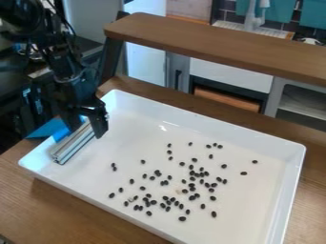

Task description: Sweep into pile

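The silvery bar (74,144) sits between the fingers (99,126), apparently pinched there.

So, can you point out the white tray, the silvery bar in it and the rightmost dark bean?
White tray (130,143): camera view, bare floor.
Silvery bar (76,142): camera view, its long ribbed face.
Rightmost dark bean (255,161): camera view, middle of its top.

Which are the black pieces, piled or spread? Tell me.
Spread: the black pieces lie scattered over the white tray, many singly, some close together.
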Controlling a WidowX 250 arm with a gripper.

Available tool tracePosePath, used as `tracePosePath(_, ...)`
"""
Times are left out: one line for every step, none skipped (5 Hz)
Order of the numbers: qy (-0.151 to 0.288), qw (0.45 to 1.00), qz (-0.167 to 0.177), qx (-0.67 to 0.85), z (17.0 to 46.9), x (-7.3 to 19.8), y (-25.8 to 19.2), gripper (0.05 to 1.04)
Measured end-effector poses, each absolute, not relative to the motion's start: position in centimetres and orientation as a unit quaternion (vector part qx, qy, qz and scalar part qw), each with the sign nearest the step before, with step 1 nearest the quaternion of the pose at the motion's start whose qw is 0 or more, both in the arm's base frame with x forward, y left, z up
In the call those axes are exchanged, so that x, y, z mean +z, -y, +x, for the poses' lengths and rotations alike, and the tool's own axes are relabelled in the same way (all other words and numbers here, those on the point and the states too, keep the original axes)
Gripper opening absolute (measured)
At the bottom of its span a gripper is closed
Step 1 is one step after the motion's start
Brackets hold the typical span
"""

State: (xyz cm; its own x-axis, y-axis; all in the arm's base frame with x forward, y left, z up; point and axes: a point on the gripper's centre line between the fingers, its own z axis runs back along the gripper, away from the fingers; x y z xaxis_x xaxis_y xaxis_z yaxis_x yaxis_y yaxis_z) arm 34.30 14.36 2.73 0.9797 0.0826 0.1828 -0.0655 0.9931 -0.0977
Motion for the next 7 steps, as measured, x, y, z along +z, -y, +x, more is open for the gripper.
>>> tracePosePath(0.093,0.994,-0.039,0.042,34.3,2.7,-14.6,0.999)
tracePosePath(0.095,0.994,-0.03,0.045,34.5,3.0,-14.9,0.999)
tracePosePath(0.08,0.996,-0.006,0.045,34.3,2.2,-15.3,0.999)
tracePosePath(0.071,0.997,0.01,0.042,34.7,1.6,-15.5,0.999)
tracePosePath(0.063,0.997,0.015,0.044,34.6,0.9,-15.6,0.956)
tracePosePath(0.062,0.997,0.014,0.04,34.6,0.8,-15.7,0.672)
tracePosePath(0.051,0.998,-0.003,0.028,33.7,0.2,-14.9,0.381)
